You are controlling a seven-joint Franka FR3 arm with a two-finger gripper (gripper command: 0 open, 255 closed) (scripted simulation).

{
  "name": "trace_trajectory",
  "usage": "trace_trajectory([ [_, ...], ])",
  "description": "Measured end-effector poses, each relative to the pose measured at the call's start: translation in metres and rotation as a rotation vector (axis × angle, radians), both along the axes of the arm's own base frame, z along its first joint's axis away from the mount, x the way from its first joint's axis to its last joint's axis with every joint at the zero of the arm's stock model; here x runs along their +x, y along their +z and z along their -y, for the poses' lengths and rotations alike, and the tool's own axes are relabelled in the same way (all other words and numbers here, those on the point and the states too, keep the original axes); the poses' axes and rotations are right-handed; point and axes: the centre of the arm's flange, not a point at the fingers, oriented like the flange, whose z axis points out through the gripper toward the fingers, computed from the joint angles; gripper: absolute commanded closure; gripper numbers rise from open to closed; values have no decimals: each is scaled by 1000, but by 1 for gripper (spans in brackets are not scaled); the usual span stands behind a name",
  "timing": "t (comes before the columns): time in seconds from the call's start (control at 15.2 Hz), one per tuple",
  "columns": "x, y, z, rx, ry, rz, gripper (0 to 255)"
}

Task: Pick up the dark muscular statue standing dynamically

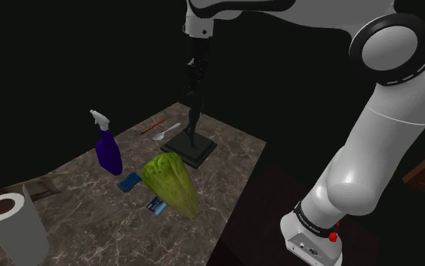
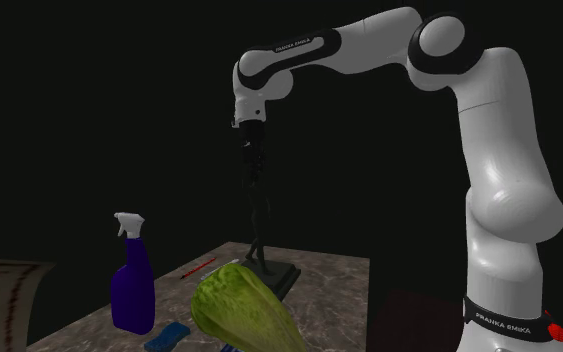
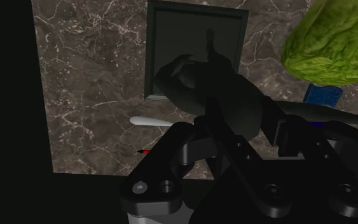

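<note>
In the shoulder view, the arm (image 1: 377,143) reaches over the marble surface (image 1: 237,162), with its jaws pointing straight down at the top of the statue (image 1: 194,117). The statue is a thin, dark, twisting figure on a square dark base (image 1: 195,153), standing beyond the green lettuce head (image 1: 171,181). The base looks flat on the surface, so take the lift as not yet done.

In the second exterior view, the jaws meet the figure's upper end, and the base sits on the surface.

In the wrist view, the figure's dark bulk lies between the jaws, black against black. You cannot tell whether they are clamped on it or apart. What is left, by my reading, is to confirm the grip and raise the statue.
</note>
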Motion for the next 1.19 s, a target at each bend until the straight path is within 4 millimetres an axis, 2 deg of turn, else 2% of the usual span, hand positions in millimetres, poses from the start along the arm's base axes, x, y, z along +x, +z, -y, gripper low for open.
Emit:
trace_trajectory([
  [0.2, 0, 2, 0, 0, 0, -2, 255],
  [1.19, 1, 76, 1, 0, 0, -2, 255],
])
